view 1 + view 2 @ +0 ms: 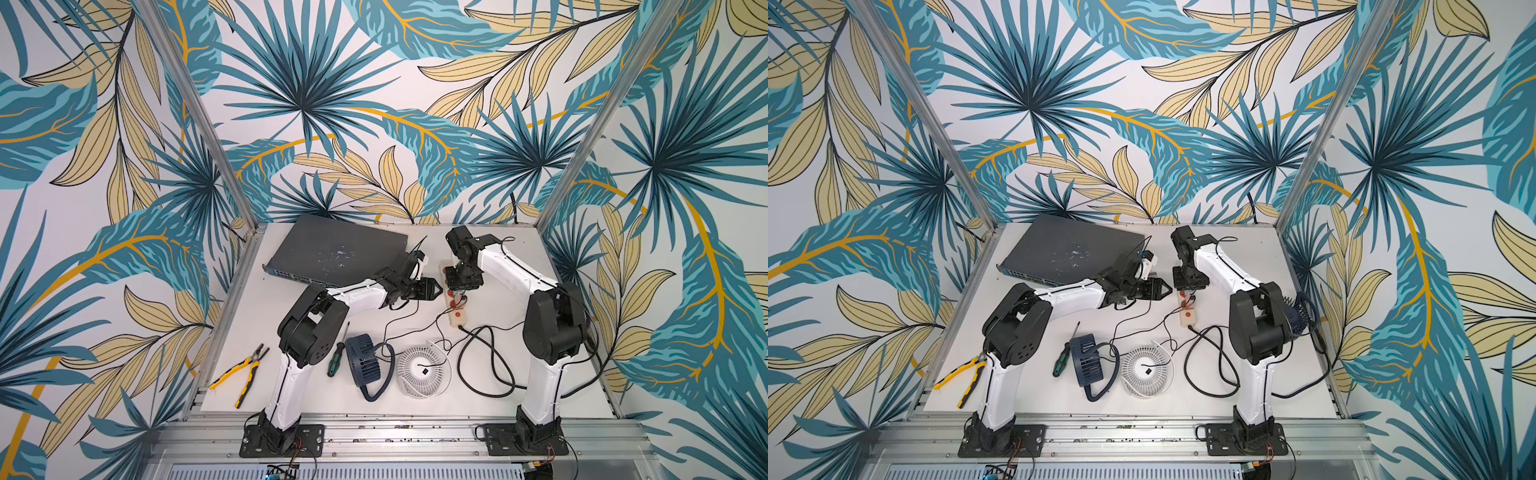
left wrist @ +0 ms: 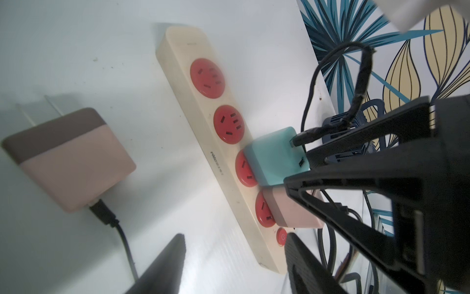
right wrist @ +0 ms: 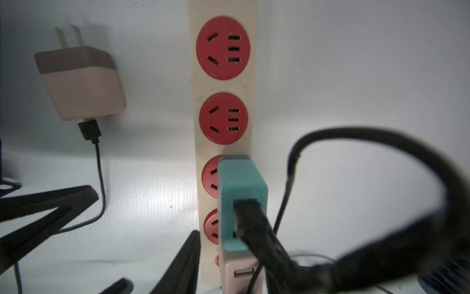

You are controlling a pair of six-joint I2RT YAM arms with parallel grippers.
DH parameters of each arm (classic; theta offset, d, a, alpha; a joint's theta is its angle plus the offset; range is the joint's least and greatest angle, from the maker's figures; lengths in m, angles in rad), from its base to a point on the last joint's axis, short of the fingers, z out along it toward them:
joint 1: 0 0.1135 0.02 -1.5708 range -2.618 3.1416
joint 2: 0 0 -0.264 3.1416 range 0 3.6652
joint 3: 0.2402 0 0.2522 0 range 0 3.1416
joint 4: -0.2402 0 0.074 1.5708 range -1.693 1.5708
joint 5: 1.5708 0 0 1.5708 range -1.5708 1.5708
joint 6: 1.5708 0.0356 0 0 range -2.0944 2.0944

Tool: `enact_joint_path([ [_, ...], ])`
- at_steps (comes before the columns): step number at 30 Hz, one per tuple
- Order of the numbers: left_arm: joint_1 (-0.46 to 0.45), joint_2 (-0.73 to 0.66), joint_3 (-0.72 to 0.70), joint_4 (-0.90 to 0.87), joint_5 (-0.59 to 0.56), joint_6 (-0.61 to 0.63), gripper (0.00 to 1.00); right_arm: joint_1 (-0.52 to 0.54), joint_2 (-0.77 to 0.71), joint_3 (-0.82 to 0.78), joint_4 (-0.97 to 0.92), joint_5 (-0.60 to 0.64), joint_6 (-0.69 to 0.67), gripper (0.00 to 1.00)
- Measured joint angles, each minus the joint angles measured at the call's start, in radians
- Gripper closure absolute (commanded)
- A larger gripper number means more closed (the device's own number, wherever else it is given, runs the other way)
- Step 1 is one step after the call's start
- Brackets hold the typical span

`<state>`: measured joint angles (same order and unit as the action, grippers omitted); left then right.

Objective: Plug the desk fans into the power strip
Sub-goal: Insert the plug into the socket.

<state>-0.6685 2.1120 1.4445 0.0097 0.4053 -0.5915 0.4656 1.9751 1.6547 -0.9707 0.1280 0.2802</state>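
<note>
The cream power strip (image 2: pixel 178 84) (image 3: pixel 223 86) (image 1: pixel 453 321) lies face up mid-table. A teal adapter (image 2: pixel 274 155) (image 3: pixel 241 178) with a thick black cable sits in its third red socket, and a pink adapter (image 2: pixel 292 211) sits in the fourth. My right gripper (image 3: pixel 234 254) (image 1: pixel 456 296) hangs open over these adapters. One of its fingers (image 3: pixel 185 262) stands clear beside the strip; the cable hides the other. My left gripper (image 2: pixel 235 244) (image 1: pixel 439 289) is open and empty just left of the strip. A dark blue desk fan (image 1: pixel 365 361) and a white one (image 1: pixel 424 370) lie in front.
A loose pink-and-brown adapter (image 2: pixel 68 163) (image 3: pixel 81 84) lies prongs out, left of the strip. A dark grey network switch (image 1: pixel 336 249) fills the back left. Yellow pliers (image 1: pixel 245 370) and a green screwdriver (image 1: pixel 336 357) lie front left. The strip's black cord (image 1: pixel 486 365) loops front right. Another dark blue fan (image 1: pixel 1302 311) stands behind my right arm.
</note>
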Motion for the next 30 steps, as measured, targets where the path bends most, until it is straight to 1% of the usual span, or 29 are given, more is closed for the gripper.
enact_joint_path([
  [3,0.000,0.000,-0.002,0.000,0.001,0.000,0.34,0.000,0.000,-0.007,0.002,0.010,-0.006,0.66],
  [7,0.000,0.000,-0.002,0.000,0.003,0.000,0.34,0.000,0.000,-0.054,0.007,0.018,-0.010,0.67],
  [11,0.000,0.000,-0.003,0.000,0.003,0.000,0.34,0.003,-0.010,-0.081,0.035,0.013,-0.012,0.78],
  [13,0.000,0.000,-0.005,0.000,0.003,0.000,0.34,0.004,-0.019,-0.098,0.050,0.014,-0.015,0.78],
  [15,0.000,0.000,-0.007,0.000,0.003,0.000,0.34,0.003,-0.027,-0.110,0.061,0.011,-0.014,0.75],
  [17,0.000,0.000,-0.007,0.000,0.003,0.000,0.35,-0.001,-0.032,-0.116,0.071,0.005,-0.014,0.76],
  [18,0.000,0.000,-0.008,0.000,0.003,0.000,0.34,-0.003,-0.032,-0.117,0.074,-0.002,-0.014,0.79],
  [21,0.000,0.000,-0.008,0.000,0.003,0.000,0.35,-0.014,-0.034,-0.118,0.079,-0.025,-0.016,0.98],
  [22,0.000,0.000,-0.008,0.000,0.003,0.000,0.34,-0.018,-0.034,-0.118,0.079,-0.031,-0.018,1.00],
  [26,0.000,0.000,-0.008,0.000,0.007,0.000,0.34,-0.024,-0.036,-0.126,0.084,-0.041,-0.030,1.00],
  [30,0.000,0.000,-0.008,0.000,0.008,0.001,0.34,-0.027,-0.059,-0.174,0.122,-0.047,-0.037,1.00],
])
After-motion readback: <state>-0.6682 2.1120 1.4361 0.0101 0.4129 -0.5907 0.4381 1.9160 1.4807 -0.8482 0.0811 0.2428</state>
